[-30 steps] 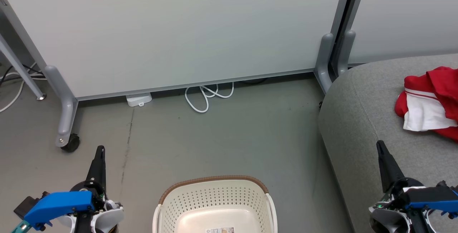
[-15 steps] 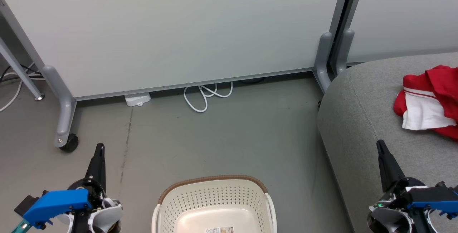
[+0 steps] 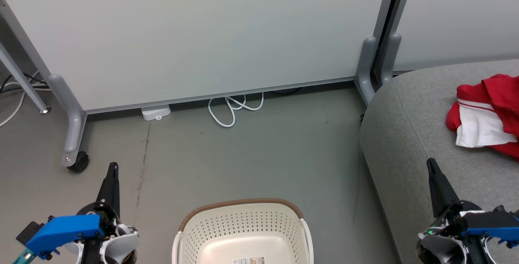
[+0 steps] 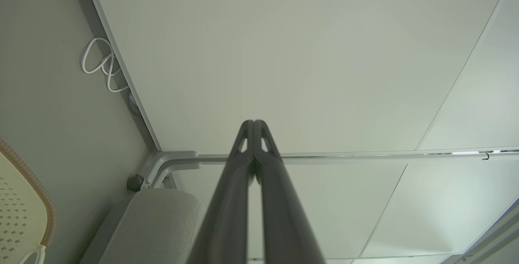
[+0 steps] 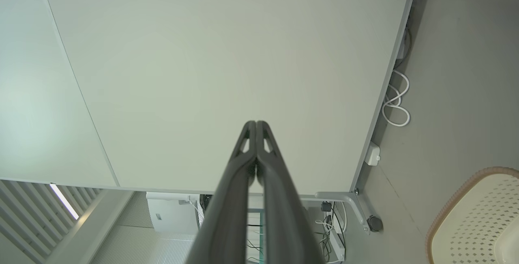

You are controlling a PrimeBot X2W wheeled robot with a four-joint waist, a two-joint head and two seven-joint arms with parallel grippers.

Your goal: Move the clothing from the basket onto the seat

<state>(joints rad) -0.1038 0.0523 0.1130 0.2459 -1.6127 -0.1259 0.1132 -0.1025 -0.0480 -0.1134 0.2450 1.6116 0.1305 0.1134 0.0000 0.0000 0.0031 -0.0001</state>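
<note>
The clothing (image 3: 484,118) was seen heaped on the seat (image 3: 405,134), at the right edge of the head view and well in from the cushion's rounded front edge. Part of the heap was cut off by the frame. The basket (image 3: 243,225) stood on the floor (image 3: 263,154) near the seat, and what could be seen of its inside was bare apart from a label on the bottom. Its near half was hidden below the frame, so it could not be told whether a garment was left there. That was judged the chief risk: the task could be taken as finished while a piece lay unseen.

The left gripper (image 3: 114,166) was held above the floor to the left of the basket, its fingers pressed together with nothing between them. The right gripper (image 3: 429,162) hung over the seat's front slope, likewise fully closed and empty.

If another reach into the basket were called for, the fingers would have to be parted first, or the fabric would be pushed rather than caught. The light basket could be shoved or tipped by a low swing of either arm. The heap could be dragged toward the cushion's edge if the right gripper were swept across the upholstery. The white cable (image 3: 231,112) lay well apart and was judged little danger.
</note>
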